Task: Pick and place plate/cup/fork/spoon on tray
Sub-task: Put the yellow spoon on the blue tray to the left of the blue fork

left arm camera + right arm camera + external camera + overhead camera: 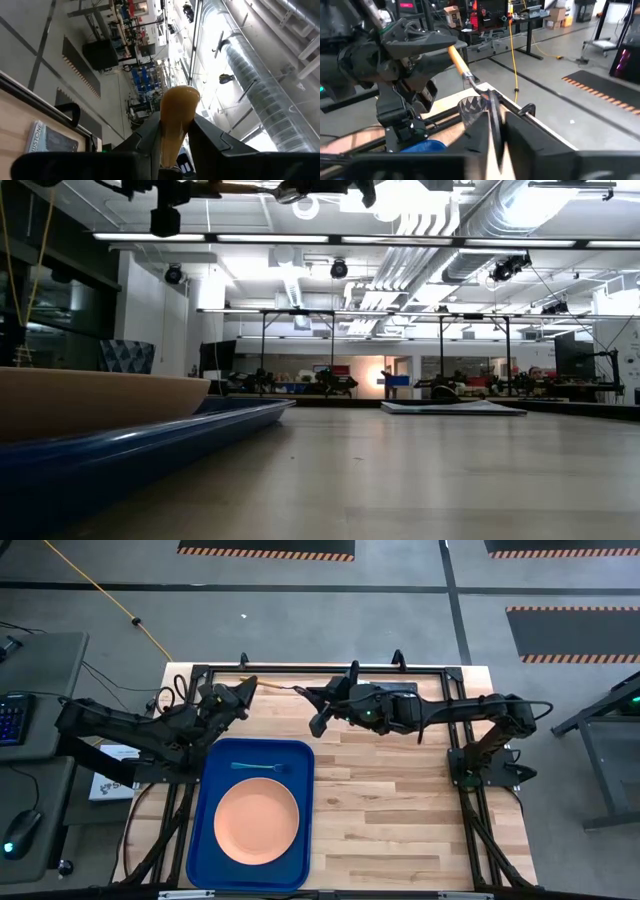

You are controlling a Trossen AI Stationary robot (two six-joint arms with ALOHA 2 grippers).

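The salmon-orange plate (257, 822) lies flat in the blue tray (300, 755), and the teal fork (258, 767) lies on the tray beyond it. My left gripper (245, 688) is raised above the table's far left and shut on the yellow-handled spoon (272, 686). The spoon reaches level toward my right gripper (318, 705), which is also raised and shut on the spoon's metal end. The spoon's metal head (481, 91) is in that gripper's fingers. Both grippers show at the top of the low view. My left gripper pinches the spoon's yellow handle (176, 117) between its two fingers, with the handle's free end sticking out past the fingertips. The spoon is lifted clear and points toward the table's right. My right gripper holds the spoon by its metal end, coming from the table's right. The fingers hide the exact hold.
A dark book (455, 407) lies flat near the table's far edge, under the right arm. A black frame (300, 668) runs round the table. Bare wood (400, 810) lies to the right of the tray. Papers (110, 785) lie off the table's left.
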